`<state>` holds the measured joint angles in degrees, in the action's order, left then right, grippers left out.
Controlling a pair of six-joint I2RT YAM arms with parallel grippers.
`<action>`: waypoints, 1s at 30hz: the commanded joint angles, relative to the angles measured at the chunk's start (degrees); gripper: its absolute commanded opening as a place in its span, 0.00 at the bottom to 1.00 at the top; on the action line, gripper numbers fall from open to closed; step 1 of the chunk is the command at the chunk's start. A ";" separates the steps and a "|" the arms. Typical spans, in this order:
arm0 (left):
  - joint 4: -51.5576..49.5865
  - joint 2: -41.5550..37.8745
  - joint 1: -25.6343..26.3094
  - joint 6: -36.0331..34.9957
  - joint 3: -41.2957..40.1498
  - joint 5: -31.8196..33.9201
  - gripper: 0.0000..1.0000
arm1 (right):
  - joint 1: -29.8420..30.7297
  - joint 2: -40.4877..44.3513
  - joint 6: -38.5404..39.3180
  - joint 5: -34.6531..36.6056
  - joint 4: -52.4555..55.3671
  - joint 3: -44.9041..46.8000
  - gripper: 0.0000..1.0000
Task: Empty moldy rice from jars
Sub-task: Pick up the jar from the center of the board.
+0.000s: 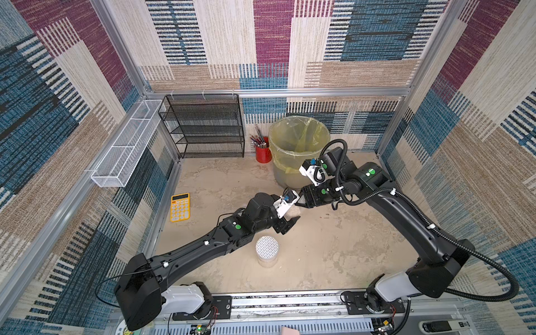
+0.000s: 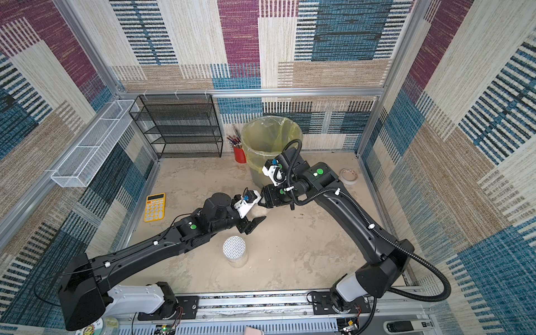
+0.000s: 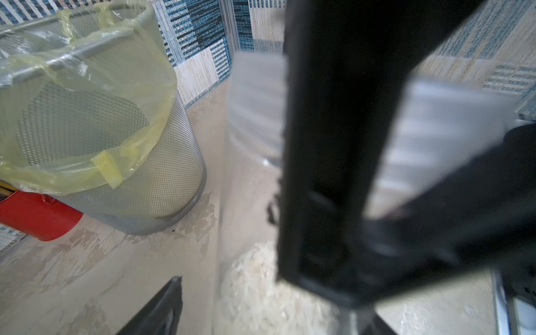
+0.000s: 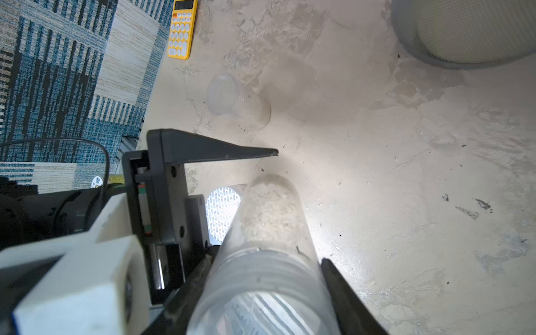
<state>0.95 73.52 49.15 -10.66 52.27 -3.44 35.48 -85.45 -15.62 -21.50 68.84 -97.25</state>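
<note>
Right wrist view shows the right pincer (image 4: 265, 258) clamped on the threaded neck of the clear jar (image 4: 269, 229), moldy rice (image 4: 266, 200) at its far end; the left pincer (image 1: 290, 214) stands open about that end; we should close squarely on the body before any twisting.

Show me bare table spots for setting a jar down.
Bare: the stretch between the white-lidded jar and the right arm; also the patch bordered by black rack, calculator and bin. Crowded: mid-table, where the left end effector meets the right end effector holding a rice jar.
</note>
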 commanded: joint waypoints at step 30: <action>6.43 0.22 -0.01 -1.21 -2.53 -5.49 0.59 | 0.02 1.51 -1.01 -5.69 -3.43 2.06 0.34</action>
<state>5.74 73.69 49.17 -11.77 49.65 -8.43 35.38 -84.38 -16.34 -24.47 67.70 -95.20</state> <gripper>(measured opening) 0.603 0.571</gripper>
